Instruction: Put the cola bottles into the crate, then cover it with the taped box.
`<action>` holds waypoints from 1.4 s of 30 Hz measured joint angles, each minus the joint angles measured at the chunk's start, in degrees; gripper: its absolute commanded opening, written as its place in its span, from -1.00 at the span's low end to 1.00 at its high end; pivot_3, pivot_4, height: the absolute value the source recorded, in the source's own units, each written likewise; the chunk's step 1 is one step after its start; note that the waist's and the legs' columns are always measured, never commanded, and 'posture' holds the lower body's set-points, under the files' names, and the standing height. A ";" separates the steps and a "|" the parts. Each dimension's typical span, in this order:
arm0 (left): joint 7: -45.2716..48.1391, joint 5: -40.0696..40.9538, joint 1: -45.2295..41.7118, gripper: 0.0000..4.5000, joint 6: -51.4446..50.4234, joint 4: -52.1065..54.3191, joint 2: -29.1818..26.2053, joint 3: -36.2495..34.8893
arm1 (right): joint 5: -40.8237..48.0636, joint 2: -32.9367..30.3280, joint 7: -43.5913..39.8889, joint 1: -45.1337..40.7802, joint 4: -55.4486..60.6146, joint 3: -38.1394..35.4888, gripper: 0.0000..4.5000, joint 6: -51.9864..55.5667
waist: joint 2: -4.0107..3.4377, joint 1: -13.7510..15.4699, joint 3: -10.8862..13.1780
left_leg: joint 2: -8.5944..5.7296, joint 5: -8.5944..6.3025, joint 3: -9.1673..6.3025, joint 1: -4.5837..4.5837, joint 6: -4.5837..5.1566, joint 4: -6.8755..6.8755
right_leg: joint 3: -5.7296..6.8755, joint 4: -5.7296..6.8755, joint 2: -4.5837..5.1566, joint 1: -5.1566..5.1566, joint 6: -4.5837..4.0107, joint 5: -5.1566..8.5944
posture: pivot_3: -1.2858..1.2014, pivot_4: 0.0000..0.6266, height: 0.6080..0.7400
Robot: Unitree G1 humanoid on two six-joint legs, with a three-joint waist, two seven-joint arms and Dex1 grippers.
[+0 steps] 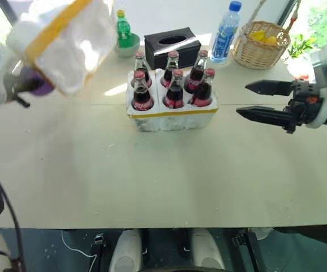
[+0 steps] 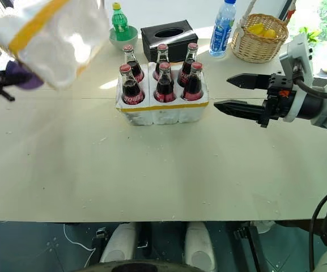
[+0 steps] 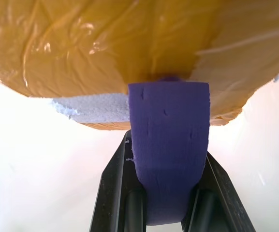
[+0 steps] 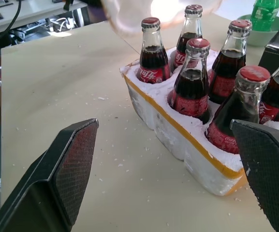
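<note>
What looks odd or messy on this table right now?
Small white crumbs litter the table beside the crate, probably shed foam, and the crate's edge looks ragged. The taped box hangs tilted in the air, held by the left gripper on its purple piece. All six cola bottles stand upright; nothing is spilled.

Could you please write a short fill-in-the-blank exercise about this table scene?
1. The crate holds ____ cola bottles.
2. The left gripper is shut on the ____ piece of the taped box.
3. The right gripper is ____ and holds nothing.
4. The tissue box stands between the green bottle and the ____ bottle.

Missing words: six; purple; open; water
</note>
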State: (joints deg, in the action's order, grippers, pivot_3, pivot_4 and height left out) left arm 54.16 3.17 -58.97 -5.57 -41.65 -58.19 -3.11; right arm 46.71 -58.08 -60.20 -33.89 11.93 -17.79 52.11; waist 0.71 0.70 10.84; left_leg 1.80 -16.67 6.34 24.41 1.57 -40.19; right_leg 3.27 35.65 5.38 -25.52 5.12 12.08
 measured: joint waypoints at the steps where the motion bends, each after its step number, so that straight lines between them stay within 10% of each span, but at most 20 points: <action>1: -1.88 -0.60 -0.39 -0.89 4.56 1.36 0.60 -0.09 | -0.01 -0.07 0.16 0.41 0.01 -0.52 1.00 -0.03 | 0.00 0.05 0.00 | -0.01 0.00 0.02 0.00 0.00 0.01 | 0.00 0.06 0.00 0.01 0.00 0.00 | 0.03 -0.52 1.00; 9: -10.42 -10.70 -5.40 -0.89 31.83 4.46 6.13 5.62 | -0.19 -0.09 1.76 3.00 0.47 -2.08 1.00 -0.16 | -0.01 0.04 -0.02 | -0.13 0.00 0.08 -0.08 0.01 -0.02 | 0.00 0.13 -0.02 0.04 0.01 -0.01 | 0.03 -0.52 1.00; 23: -29.57 -43.18 -5.67 -0.89 44.89 4.82 8.35 22.32 | 1.23 0.27 5.24 8.17 3.11 -5.71 1.00 -0.16 | 0.00 -0.01 -0.02 | -0.09 -0.07 0.06 -0.07 0.13 -0.03 | -0.01 0.14 -0.03 0.04 0.01 0.00 | 0.03 -0.52 1.00; 25: -32.08 -45.75 -4.78 -0.44 44.95 5.95 7.99 22.74 | 1.61 0.66 5.95 8.43 3.17 -5.71 1.00 -0.16 | 0.00 -0.08 -0.02 | -0.07 -0.09 0.06 -0.07 0.18 -0.03 | -0.01 0.14 -0.04 0.03 0.01 0.00 | 0.03 -0.52 1.00; 30: -31.49 -44.48 0.37 0.61 45.27 9.82 6.30 22.36 | 1.93 0.97 7.06 8.82 3.22 -5.72 1.00 -0.18 | -0.01 -0.04 -0.02 | 0.01 -0.01 0.05 -0.08 0.04 -0.03 | -0.01 0.27 -0.03 0.03 0.01 0.00 | 0.03 -0.52 1.00; 37: -29.93 -34.61 14.22 0.61 46.85 20.14 1.39 16.17 | 1.73 1.36 6.81 10.50 2.55 -5.37 1.00 -1.39 | 0.00 -0.03 -0.02 | 0.04 -0.01 -0.06 -0.09 0.04 -0.04 | -0.03 0.30 0.00 0.03 0.01 0.00 | 0.03 -0.52 1.00; 42: -20.63 -9.02 26.73 0.61 36.52 28.83 -0.29 4.94 | 0.67 1.29 5.99 10.70 0.51 -4.74 1.00 -2.56 | -0.04 -0.15 -0.04 | 0.04 0.00 -0.09 -0.19 0.02 -0.06 | -0.06 0.35 0.08 0.05 0.01 0.00 | 0.03 -0.52 1.00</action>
State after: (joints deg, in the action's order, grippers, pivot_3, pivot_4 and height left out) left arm 33.53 -5.85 -32.24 30.96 -12.81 -58.48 1.83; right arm 47.38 -56.79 -54.20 -23.20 12.44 -22.53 49.54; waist 0.67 0.55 10.80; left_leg 1.84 -16.67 6.25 24.23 1.59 -40.25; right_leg 3.21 36.01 5.46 -25.47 5.14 12.09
